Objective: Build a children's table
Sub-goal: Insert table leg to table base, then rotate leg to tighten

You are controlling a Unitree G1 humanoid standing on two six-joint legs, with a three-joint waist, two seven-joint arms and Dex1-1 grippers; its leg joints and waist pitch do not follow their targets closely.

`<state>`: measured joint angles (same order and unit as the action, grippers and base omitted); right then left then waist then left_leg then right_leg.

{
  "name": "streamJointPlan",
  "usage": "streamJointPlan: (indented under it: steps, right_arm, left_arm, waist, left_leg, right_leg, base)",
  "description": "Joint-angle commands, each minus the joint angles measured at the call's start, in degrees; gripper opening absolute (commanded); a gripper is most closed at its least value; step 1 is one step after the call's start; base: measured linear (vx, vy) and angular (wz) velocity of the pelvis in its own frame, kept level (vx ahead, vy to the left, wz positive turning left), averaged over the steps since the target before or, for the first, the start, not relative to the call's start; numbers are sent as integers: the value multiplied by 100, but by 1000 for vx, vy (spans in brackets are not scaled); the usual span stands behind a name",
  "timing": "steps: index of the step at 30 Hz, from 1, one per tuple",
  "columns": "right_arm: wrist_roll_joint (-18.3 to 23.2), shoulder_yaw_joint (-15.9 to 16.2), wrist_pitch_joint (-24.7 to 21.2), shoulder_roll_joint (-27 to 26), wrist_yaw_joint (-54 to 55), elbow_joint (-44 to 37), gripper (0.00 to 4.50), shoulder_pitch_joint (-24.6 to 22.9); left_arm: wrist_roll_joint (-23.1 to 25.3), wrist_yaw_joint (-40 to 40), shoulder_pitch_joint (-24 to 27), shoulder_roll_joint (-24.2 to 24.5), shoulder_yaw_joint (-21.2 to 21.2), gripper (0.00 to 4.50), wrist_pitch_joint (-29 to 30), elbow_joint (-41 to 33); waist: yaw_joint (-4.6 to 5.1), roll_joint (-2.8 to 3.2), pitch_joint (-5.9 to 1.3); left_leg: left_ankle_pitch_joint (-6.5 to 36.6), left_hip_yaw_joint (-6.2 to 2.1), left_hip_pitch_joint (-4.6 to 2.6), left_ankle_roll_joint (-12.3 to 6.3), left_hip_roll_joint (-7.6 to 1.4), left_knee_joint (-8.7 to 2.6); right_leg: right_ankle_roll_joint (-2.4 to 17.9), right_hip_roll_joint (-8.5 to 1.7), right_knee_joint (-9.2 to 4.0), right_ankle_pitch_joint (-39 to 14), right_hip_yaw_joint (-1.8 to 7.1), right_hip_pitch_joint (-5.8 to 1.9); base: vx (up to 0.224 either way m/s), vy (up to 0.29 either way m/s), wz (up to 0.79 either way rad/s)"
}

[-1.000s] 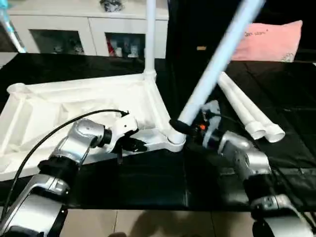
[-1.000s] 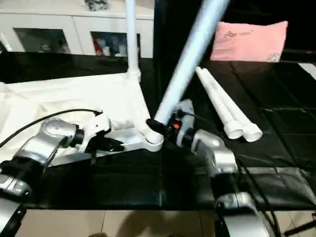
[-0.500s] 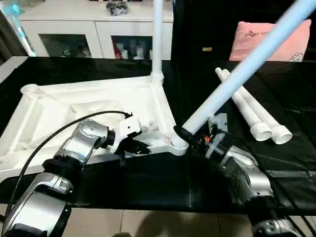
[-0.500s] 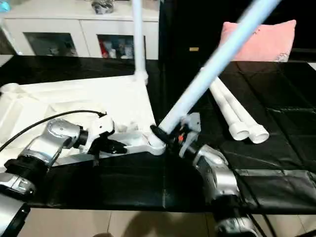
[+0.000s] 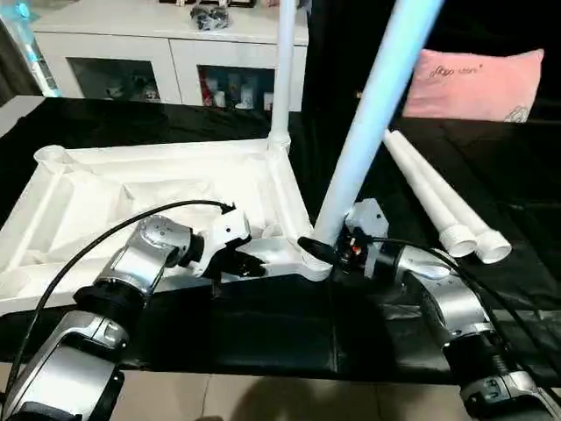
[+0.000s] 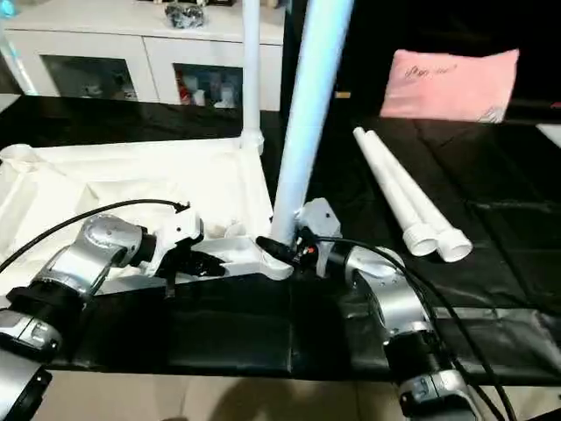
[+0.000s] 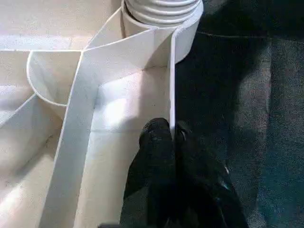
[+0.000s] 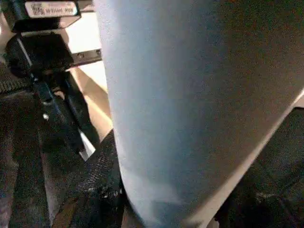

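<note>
The white tabletop lies underside up on the black mat. One white leg stands upright in its far right corner socket. At the near right corner socket, my right gripper is shut on the base of a second leg, which rises steeply and leans slightly right. The same leg looms close in the right wrist view. My left gripper is shut on the tabletop's thin near rim, just left of that socket. Its fingers pinch the wall.
Two loose legs lie side by side on the mat to the right. A pink pillow sits at the back right. A white glass-door cabinet stands behind the mat. The mat's front edge is near my forearms.
The leg in my right gripper has swung from a strong rightward lean to nearly upright over the near corner socket. My left gripper has kept its hold on the rim.
</note>
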<state>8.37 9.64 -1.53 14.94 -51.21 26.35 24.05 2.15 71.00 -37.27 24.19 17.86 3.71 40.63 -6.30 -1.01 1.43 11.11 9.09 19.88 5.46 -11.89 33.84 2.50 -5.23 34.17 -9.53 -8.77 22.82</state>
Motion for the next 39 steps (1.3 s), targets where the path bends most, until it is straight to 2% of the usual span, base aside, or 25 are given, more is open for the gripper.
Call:
streamJointPlan:
  steps: [1, 3, 4, 5, 6, 7, 8, 9, 10, 12, 13, 16, 17, 20, 22, 24, 25, 32, 37, 38, 39]
  right_arm:
    - [-297, 471, -349, 34, -387, 542, 195, -200]
    - [-234, 475, -356, -2, -439, 609, 195, -152]
    - [-232, 474, -357, -3, -441, 610, 195, -151]
    - [-165, 444, -375, -35, -501, 610, 195, -143]
    - [-165, 444, -375, -35, -501, 610, 195, -143]
    - [-127, 424, -374, -52, -530, 620, 195, -136]
    - [-105, 413, -367, -63, -543, 623, 195, -136]
    - [-84, 401, -347, -73, -577, 638, 195, -133]
    - [-84, 401, -347, -73, -577, 638, 195, -133]
    - [-81, 431, -278, -67, -691, 645, 195, -133]
    - [-79, 476, -255, -54, -790, 614, 195, -143]
    - [-72, 569, -234, -23, -1008, 566, 195, -154]
    - [-66, 619, -235, -5, -1112, 522, 195, -162]
    - [-74, 752, -209, 41, -1371, 446, 195, -163]
    - [-95, 848, -186, 70, -1534, 421, 195, -144]
    - [-98, 877, -182, 73, -1601, 419, 195, -132]
    - [-95, 886, -185, 72, -1631, 416, 195, -126]
    - [-90, 790, -202, -1, -1688, 494, 195, -36]
    - [-78, 618, -229, -133, -1343, 590, 195, -20]
    - [-175, 497, -179, -221, -930, 762, 195, 58]
    - [-262, 397, -112, -290, -546, 936, 195, 146]
  left_arm:
    - [63, -314, -5, 133, -158, 0, 81, -135]
    - [49, -249, 10, 154, -146, 0, 83, -201]
    - [49, -247, 10, 155, -145, 0, 82, -202]
    - [42, -162, -3, 175, -117, 0, 51, -231]
    - [42, -162, -3, 175, -117, 0, 51, -231]
    - [54, -107, -27, 182, -84, 0, 23, -227]
    - [66, -52, -42, 192, -54, 0, -13, -237]
    - [71, 22, -59, 191, -18, 0, -60, -264]
    - [71, 22, -59, 191, -18, 0, -60, -264]
    - [92, 192, -92, 184, 79, 0, -178, -321]
    - [109, 301, -107, 188, 142, 0, -240, -351]
    - [134, 452, -121, 201, 242, 0, -305, -412]
    - [143, 523, -134, 208, 281, 0, -338, -429]
    - [176, 684, -201, 212, 376, 0, -425, -429]
    - [221, 756, -277, 206, 435, 0, -493, -382]
    - [238, 789, -310, 202, 454, 0, -528, -350]
    - [246, 810, -327, 199, 465, 0, -547, -333]
    - [342, 782, -491, 173, 459, 0, -574, -53]
    - [304, 588, -502, 137, 329, 0, -366, -14]
    - [227, 453, -497, 89, 224, 0, -182, -53]
    - [180, 282, -495, 40, 132, 0, 51, -130]
  waist:
    - [42, -17, -274]
    - [66, 7, -272]
    - [73, -1, -272]
    - [68, 35, -277]
    - [83, 9, -281]
    - [80, 10, -285]
    - [68, 84, -289]
    - [88, 39, -291]
    - [71, 133, -296]
    - [95, 109, -300]
    - [82, 166, -299]
    - [92, 147, -295]
    - [94, 195, -282]
    - [92, 191, -260]
    - [99, 183, -210]
    - [102, 180, -217]
    - [104, 164, -219]
    - [99, 172, -230]
    - [118, 179, -214]
    - [138, 158, -213]
    - [165, 164, -200]
  left_leg:
    - [1106, -5, 5, -268, -178, -416]
    - [1226, -7, -7, -221, -177, -423]
    - [1247, -6, -7, -211, -178, -424]
    - [1280, -14, -13, -184, -173, -427]
    - [1285, -11, -3, -179, -173, -428]
    - [1268, -12, -3, -175, -169, -425]
    - [1271, -19, -4, -167, -164, -427]
    - [1291, -10, -5, -166, -169, -426]
    - [1311, -25, -13, -146, -162, -428]
    - [1386, -19, 0, -141, -159, -426]
    - [1383, -26, 5, -164, -153, -427]
    - [1396, -20, 0, -176, -159, -427]
    - [1514, -24, -8, -170, -170, -435]
    - [1673, -28, -19, -185, -165, -450]
    - [1967, -25, -92, -174, -141, -451]
    - [2000, -46, -109, -142, -137, -456]
    - [1973, -49, -97, -144, -141, -459]
    - [1837, -49, -78, -168, -159, -477]
    - [1956, -56, -94, -128, -144, -474]
    - [1975, -59, -91, -106, -146, -475]
    - [2046, -66, -101, -60, -145, -479]
  right_leg:
    - [370, -414, -499, -2182, 385, -316]
    - [409, -413, -506, -2177, 393, -309]
    - [407, -413, -511, -2168, 395, -310]
    - [423, -415, -502, -2133, 395, -316]
    - [416, -409, -509, -2109, 398, -323]
    - [436, -409, -493, -2048, 398, -328]
    - [465, -413, -488, -2005, 397, -332]
    - [486, -399, -497, -1940, 397, -330]
    - [521, -402, -485, -1895, 393, -335]
    - [574, -378, -487, -1741, 387, -354]
    - [622, -387, -474, -1726, 386, -361]
    - [647, -381, -485, -1776, 384, -359]
    - [652, -377, -498, -1845, 379, -351]
    - [605, -373, -527, -2060, 372, -353]
    - [441, -392, -618, -2740, 346, -324]
    - [335, -410, -648, -3002, 338, -330]
    - [320, -410, -648, -2999, 341, -332]
    - [416, -403, -608, -2696, 359, -328]
    - [307, -419, -658, -3032, 338, -310]
    - [300, -420, -657, -3064, 338, -302]
    - [294, -421, -664, -3157, 325, -287]
  base:
    - [0, 0, 0]
    - [0, 0, 0]
    - [0, 0, 0]
    - [0, 0, 0]
    - [0, 0, 0]
    - [0, 0, 0]
    - [0, 0, 0]
    - [0, 0, 0]
    - [0, 0, 0]
    - [0, 0, 0]
    - [0, 0, 0]
    - [0, 0, 0]
    - [0, 0, 0]
    - [0, 0, 0]
    - [0, 0, 0]
    - [0, 0, 0]
    - [0, 0, 0]
    - [0, 0, 0]
    - [0, 0, 0]
    - [0, 0, 0]
    - [0, 0, 0]
